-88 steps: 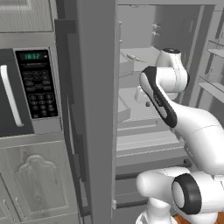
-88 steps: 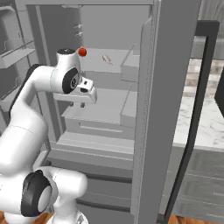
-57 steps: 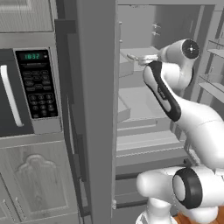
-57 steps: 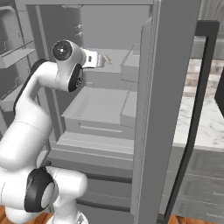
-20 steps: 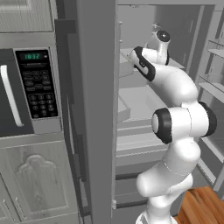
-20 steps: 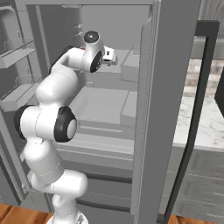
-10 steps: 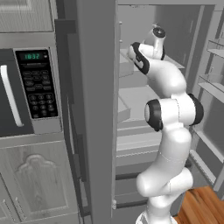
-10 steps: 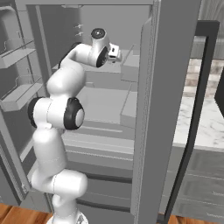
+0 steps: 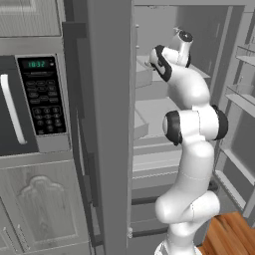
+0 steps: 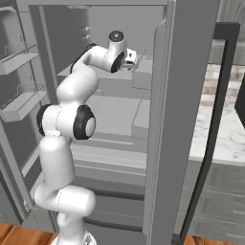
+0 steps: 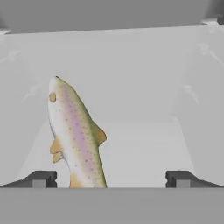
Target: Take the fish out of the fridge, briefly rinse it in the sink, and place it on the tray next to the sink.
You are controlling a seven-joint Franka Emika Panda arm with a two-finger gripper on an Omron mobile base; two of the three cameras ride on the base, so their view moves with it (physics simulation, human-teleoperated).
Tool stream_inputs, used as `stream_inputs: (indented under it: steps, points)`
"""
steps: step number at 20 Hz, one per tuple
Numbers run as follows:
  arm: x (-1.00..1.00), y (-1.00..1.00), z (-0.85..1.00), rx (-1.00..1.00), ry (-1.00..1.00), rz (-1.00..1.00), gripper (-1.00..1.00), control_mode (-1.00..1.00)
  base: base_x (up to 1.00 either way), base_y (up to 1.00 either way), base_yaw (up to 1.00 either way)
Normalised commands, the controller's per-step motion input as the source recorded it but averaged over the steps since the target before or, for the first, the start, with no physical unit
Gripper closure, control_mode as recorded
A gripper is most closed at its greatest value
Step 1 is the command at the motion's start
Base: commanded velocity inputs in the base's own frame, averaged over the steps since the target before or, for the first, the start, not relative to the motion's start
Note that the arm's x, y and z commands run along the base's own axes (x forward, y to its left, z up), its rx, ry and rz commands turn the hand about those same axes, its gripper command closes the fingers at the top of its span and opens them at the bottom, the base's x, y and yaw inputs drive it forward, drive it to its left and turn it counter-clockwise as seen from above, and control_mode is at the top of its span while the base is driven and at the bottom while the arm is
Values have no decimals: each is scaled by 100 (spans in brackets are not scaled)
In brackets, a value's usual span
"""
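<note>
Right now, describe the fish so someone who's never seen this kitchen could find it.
Look inside the open fridge, right of the microwave, on the upper pale grey shelf where the arm reaches. The fish lies there between the open fingers, nearer one of them; its speckled pinkish-olive body is the sole colour against bare grey.

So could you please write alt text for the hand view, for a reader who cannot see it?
A slim fish with a pinkish stripe and dark speckles lies on the pale shelf inside the fridge, between the open jaws and closer to the left fingertip. The jaws are not touching it.
</note>
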Motion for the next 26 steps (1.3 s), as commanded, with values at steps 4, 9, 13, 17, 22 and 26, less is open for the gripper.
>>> stream_inputs:
  steps: [4,9,13,17,22,26]
  points:
    - [7,0,-62,0,-2,9,-100,-100,0,0,0]
    - [30,10,-46,0,-1,6,-100,-100,0,0,0]
    - [37,14,-43,0,-1,2,100,-100,0,0,0]
    - [32,0,-5,-2,-1,-6,100,-100,0,0,0]
    - [1,0,0,0,0,-1,100,-100,0,0,0]
    - [-94,1,0,2,-3,0,100,-100,0,0,0]
